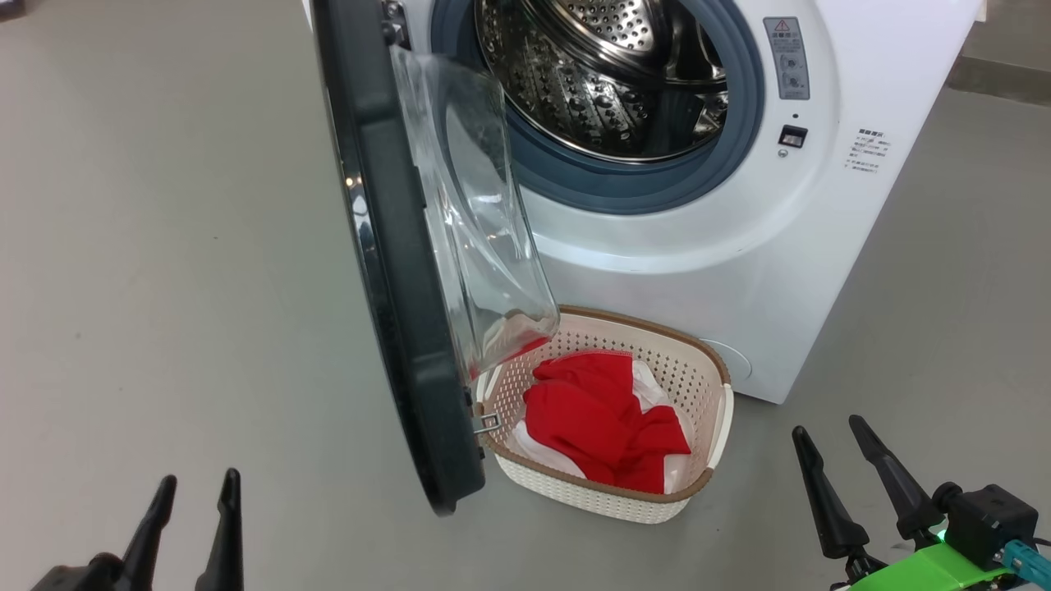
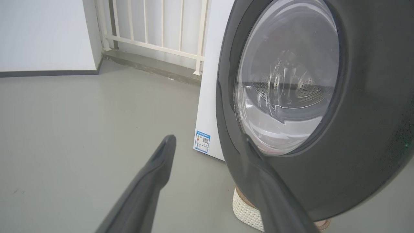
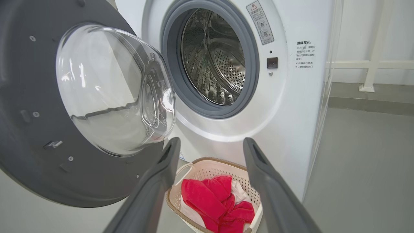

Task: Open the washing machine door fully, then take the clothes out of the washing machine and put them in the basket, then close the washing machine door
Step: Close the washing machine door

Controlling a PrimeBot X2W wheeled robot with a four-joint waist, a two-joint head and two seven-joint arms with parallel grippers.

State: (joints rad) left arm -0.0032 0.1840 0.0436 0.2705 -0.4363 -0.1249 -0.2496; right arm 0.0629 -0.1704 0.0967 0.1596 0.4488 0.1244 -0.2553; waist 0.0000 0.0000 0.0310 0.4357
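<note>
Clothes (image 1: 599, 410) (image 3: 207, 200): red bundle with white panels, lying in the basket (image 1: 591, 492) (image 3: 207, 165), heaped below its rim. The basket sits on the grey floor (image 1: 164, 246) right against the front of the washing machine (image 1: 739, 246) (image 3: 284, 113), below the drum opening. Steel drum (image 1: 591, 74) looks empty, grey seal (image 1: 624, 193) bare around it.

Washing machine door (image 1: 386, 287) (image 2: 372, 129) (image 3: 26, 81) is open, hinged at the machine's left and swung out about square to the front. Its glass bowl (image 1: 476, 230) faces the basket side, and its lower edge hangs over the basket's left end. Cannot tell if door and basket touch.

Left gripper (image 1: 200, 478) (image 2: 207, 139): jaws parted, nothing between them, low at the left on the door's outer side, apart from the rim in the head view. Its wrist view looks at the outer black face and window, a blue sticker (image 2: 201, 141) low on the machine's side, and a white railing (image 2: 155, 32) behind.

Right gripper (image 1: 826, 425) (image 3: 211, 139): jaws parted, empty, low at the right, clear of basket and machine, fingers aimed towards the basket.
</note>
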